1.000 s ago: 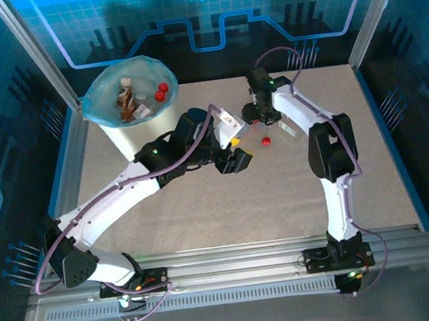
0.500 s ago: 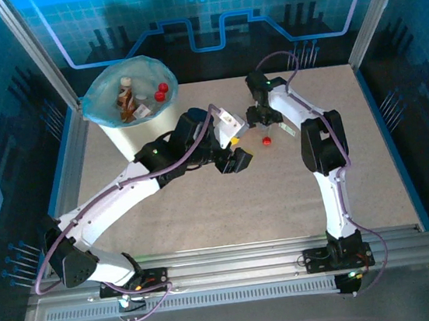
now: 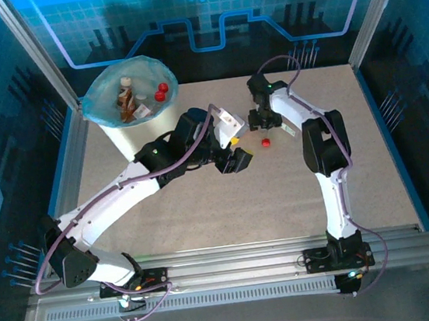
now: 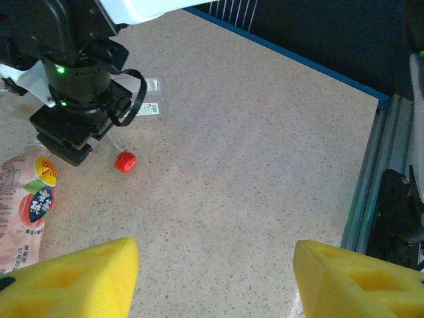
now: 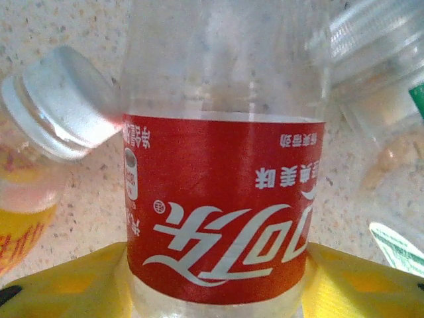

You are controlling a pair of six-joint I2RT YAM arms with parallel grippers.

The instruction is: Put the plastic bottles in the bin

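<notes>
Bottle (image 5: 218, 218), clasped by the right hand (image 5: 217, 281), looks light, thin-walled, crushable and slick; its red-labelled middle suits a gentle hold; the left hand (image 4: 215, 275) gapes empty.

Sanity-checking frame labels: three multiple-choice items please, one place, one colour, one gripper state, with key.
1. Where on the table does the bin stand? A far-left corner; B near-right corner; C centre.
2. Label colour of the Coca-Cola bottle between the right gripper's jaws? A blue; B red; C green.
3. The left gripper is: A shut on a bottle; B open, empty; C shut on a cap.
Key: A, top view shows it far left; B, the band is red; B, yellow jaws apart, nothing between.
</notes>
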